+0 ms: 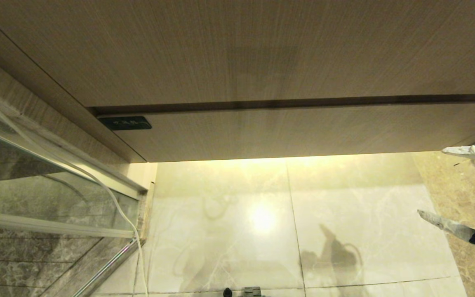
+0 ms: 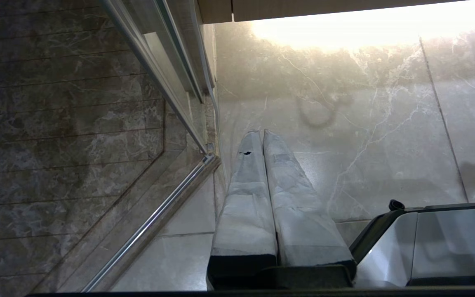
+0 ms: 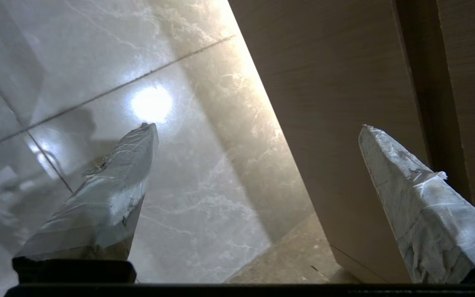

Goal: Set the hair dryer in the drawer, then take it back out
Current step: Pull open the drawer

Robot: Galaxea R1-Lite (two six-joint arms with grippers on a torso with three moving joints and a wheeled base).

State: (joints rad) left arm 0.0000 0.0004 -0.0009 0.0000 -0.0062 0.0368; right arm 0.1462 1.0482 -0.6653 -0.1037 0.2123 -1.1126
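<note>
Right gripper [image 1: 435,182] at the right edge of the head view, fingers spread wide, nothing between them; it hangs in the air over the marble floor [image 1: 357,218], just off the right end of the drawer [image 1: 303,132]. Drawer front sits flush and shut beneath the upper wood panel [image 1: 237,49], a dark seam between the two. Right wrist view: drawer front [image 3: 336,123] lies ahead of the far fingertip [image 3: 379,144], apart from it. Left gripper [image 2: 258,136] parked low beside the glass shower door [image 2: 76,123], fingers pressed together, empty. Hair dryer not visible in any view; cannot tell where it is. Thin white cable [image 1: 114,202] runs down the glass door frame, far left of the right gripper
</note>
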